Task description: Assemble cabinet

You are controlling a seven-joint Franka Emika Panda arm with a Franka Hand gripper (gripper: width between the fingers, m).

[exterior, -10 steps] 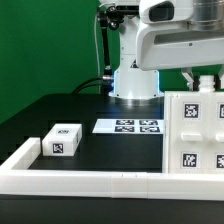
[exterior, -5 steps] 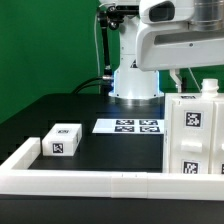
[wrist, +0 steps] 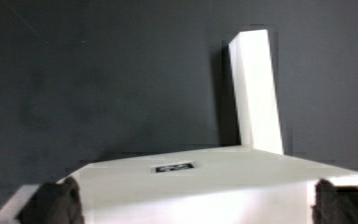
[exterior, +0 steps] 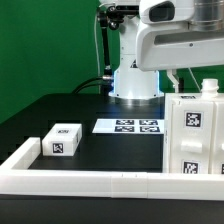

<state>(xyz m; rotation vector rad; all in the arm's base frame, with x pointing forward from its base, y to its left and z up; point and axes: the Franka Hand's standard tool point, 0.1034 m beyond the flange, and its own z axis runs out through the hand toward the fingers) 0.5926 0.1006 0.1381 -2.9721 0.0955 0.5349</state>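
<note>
Large white plastic box-shaped cabinet [exterior: 194, 135] standing on black table [exterior: 90, 110]. End effector [wrist: 194, 205] spread wide, gripping nothing. Best lifted straight up, avoiding nudging cabinet.

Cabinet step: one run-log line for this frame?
stage: assembly underway | large white plastic box-shaped cabinet: on table, exterior view's right | small white tagged box: loose, apart | gripper: open, straddling cabinet panel

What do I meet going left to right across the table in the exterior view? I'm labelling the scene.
Small white tagged box → marker board → cabinet. The long low white rail spans the front, so it has no place in the order.
</note>
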